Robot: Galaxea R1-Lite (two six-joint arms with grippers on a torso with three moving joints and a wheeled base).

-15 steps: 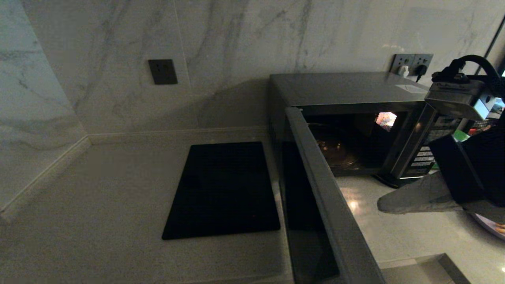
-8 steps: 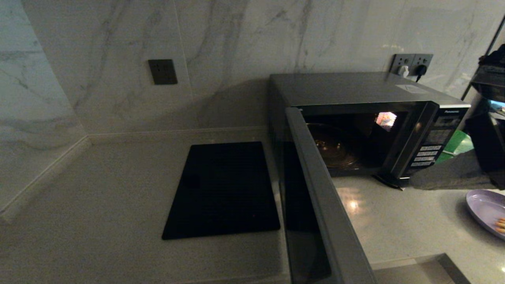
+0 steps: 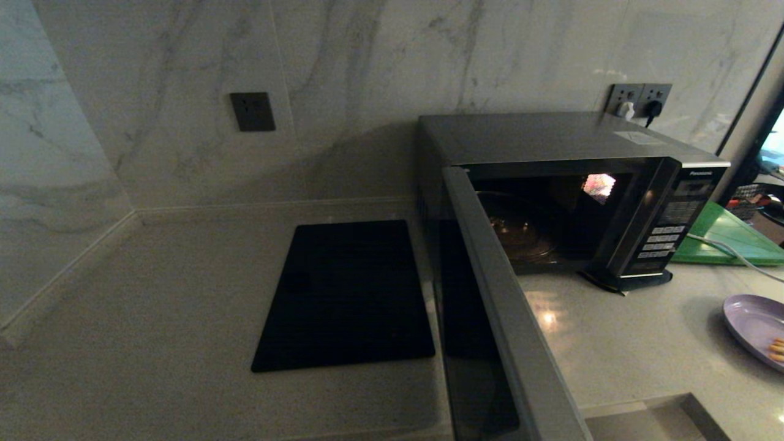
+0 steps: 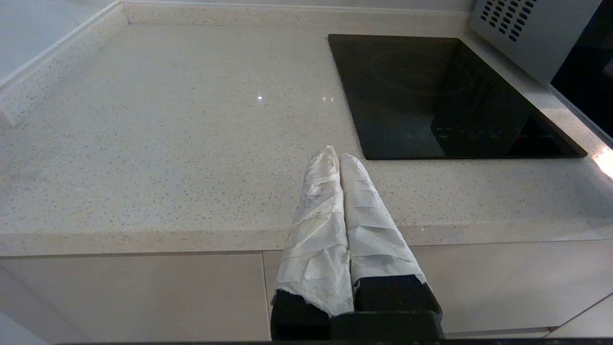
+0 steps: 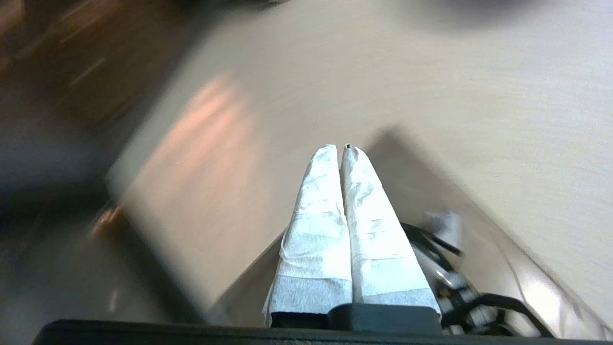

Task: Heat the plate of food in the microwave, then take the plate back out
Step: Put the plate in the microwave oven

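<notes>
1. Left end effector (image 4: 339, 154): cloth-wrapped fingers pressed together, holding nothing; hangs over the front edge of the speckled desk (image 4: 167, 143), just short of the near corner of the flat black panel. Not seen in the head view.
2. Right end effector (image 5: 341, 147): cloth-wrapped fingers pressed together, holding nothing; its surroundings are blurred, and its place cannot be told. Not seen in the head view.
3. Microwave door (image 3: 508, 343): swung fully open toward the viewer, dark glass outer face turned to the left, its edge reaching out past the front edge of the desk.
4. Plate of food (image 3: 754, 326): lavender-purple, shallow, lies on the desk at the far right, well apart from the microwave, partly cut off by the frame; orange-tan pieces (image 3: 776, 350) on its near side.
5. Flat black panel (image 3: 346, 294): rectangular, set in the desk just left of the microwave.
6. Microwave (image 3: 551, 141): black and silver-grey Panasonic, stands on the desk against the wall; cavity exposed, glass turntable (image 3: 520, 229) inside bare, button panel (image 3: 664, 233) at right.
7. Green board (image 3: 729, 236): flat, just right of the microwave, a pale cable (image 3: 726, 248) lying across it.
8. Wall sockets (image 3: 640, 98): on the marble wall behind the microwave, two plugs inserted. A dark switch plate (image 3: 252, 111) sits on the wall further left.
</notes>
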